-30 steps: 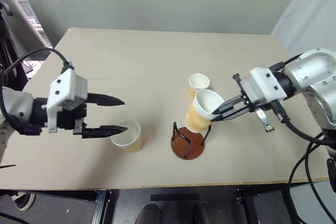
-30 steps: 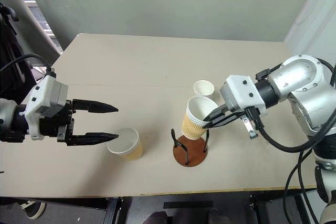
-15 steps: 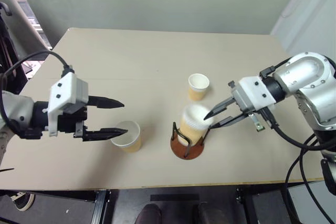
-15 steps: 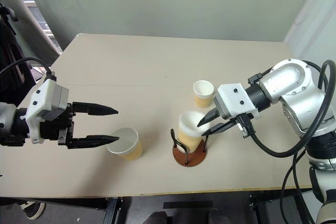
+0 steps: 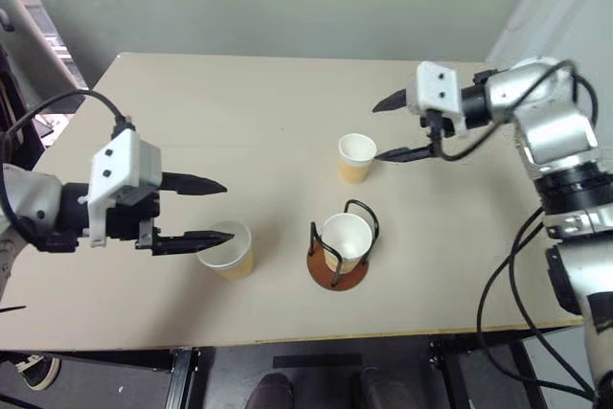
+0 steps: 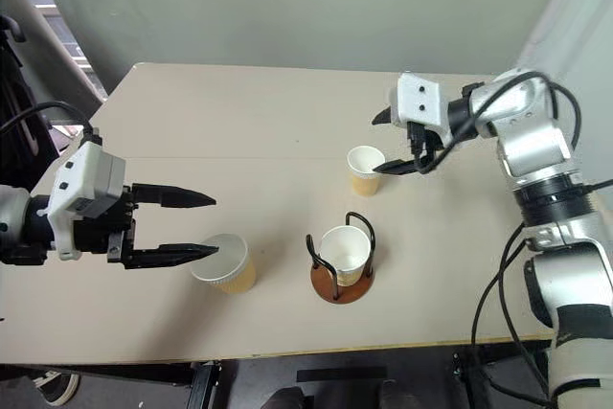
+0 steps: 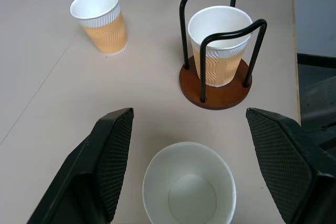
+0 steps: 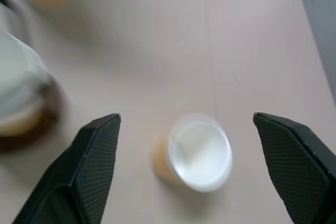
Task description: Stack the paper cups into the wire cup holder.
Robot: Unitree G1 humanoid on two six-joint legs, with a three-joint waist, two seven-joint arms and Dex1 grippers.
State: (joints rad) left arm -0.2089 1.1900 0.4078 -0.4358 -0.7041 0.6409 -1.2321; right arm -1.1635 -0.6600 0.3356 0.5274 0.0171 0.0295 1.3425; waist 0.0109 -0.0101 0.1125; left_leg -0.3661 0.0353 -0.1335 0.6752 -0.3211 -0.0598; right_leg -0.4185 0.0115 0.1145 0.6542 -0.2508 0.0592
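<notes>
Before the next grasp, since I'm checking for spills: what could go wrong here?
The right end effector, open, hangs over the far cup; a skewed close might tip it. The left end effector hovers above the near cup, which could slide. The holder already holds one cup; nesting another could nudge it.

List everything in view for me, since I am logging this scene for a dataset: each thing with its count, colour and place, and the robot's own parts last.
paper cups: three, tan outside and white inside; one upright inside the holder, one standing alone farther back on the table, one near the front left below the left gripper's fingers.
wire cup holder: one, black wire loops on a reddish-brown round base, front middle of the table.
table: one, beige top.
left gripper: one, black fingers, open above the front left cup.
right gripper: one, black fingers, open, hanging over the table beside the lone back cup.
</notes>
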